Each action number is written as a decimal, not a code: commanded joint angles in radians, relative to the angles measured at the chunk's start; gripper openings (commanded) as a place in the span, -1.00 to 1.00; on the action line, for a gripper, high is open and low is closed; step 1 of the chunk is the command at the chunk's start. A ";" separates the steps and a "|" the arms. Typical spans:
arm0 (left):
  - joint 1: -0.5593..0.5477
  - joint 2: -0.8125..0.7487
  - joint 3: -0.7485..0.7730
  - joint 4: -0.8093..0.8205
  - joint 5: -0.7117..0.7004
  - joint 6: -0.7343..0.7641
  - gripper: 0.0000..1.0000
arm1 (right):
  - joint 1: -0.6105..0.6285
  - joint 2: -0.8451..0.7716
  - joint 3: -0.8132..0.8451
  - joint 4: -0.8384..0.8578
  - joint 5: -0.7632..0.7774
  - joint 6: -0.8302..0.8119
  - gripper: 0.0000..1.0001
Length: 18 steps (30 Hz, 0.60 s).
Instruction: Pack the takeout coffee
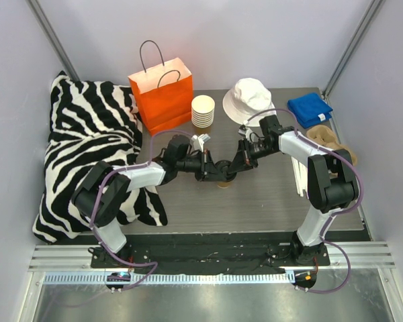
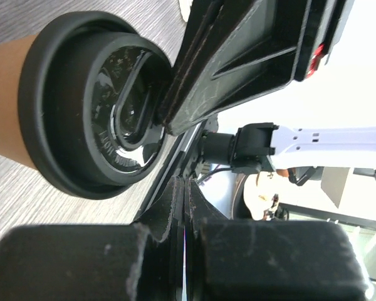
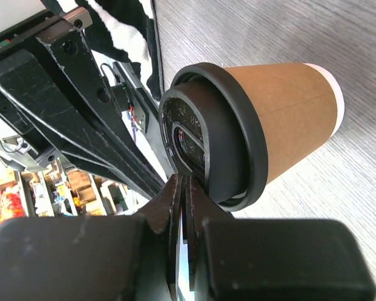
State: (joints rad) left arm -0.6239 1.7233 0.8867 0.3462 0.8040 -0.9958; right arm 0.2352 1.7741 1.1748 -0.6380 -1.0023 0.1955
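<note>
Currently both arms meet over the takeout coffee (image 3: pixel 282 119), which stands upright near the middle of the worktop (image 1: pixel 269 194) with its black lid (image 2: pixel 81 106) on.

Left tool (image 2: pixel 183 188): clenched, fingers flat against each other, nothing between them. Its tip reaches the lid's edge; actual contact not clear.

Right tool (image 3: pixel 185 188): also clenched on nothing. In the left wrist view its finger end reaches the lid's rim. Neither tool grasps the cup.

Judgement: the step looks like seating the lid with closed tips.
- Press straight down, evenly on both sides. A sideways shove would tip or skid the cup.
- Keep force modest, as the paper wall probably buckles easily.
- Check that the rim sits level all round before lifting.

Surface: grey, fine-grained, smooth-looking, likely low grip under the cup base.

Room: pale walls close on three sides.
- Orange paper bag (image 1: pixel 162 100) stands at the back, with a stack of lidless cups (image 1: pixel 203 111) beside it.
- White hat (image 1: pixel 248 99) and blue cloth (image 1: pixel 310 109) lie further right.
- Pulp carrier (image 1: pixel 328 139) sits at the right edge.
- Zebra-print blanket (image 1: pixel 87 141) is heaped on the left.
</note>
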 commanded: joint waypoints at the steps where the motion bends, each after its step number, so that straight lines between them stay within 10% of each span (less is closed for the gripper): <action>1: -0.003 0.002 0.046 0.076 0.000 -0.041 -1.00 | 0.010 -0.005 0.046 0.032 0.004 0.021 -0.82; 18: -0.003 0.087 0.081 0.048 -0.051 -0.055 -1.00 | 0.046 0.039 0.048 0.097 0.034 0.061 -0.82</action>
State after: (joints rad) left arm -0.6239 1.7901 0.9321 0.3885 0.7822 -1.0515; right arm 0.2638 1.7882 1.2026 -0.5713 -0.9989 0.2604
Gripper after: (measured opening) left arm 0.014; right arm 0.092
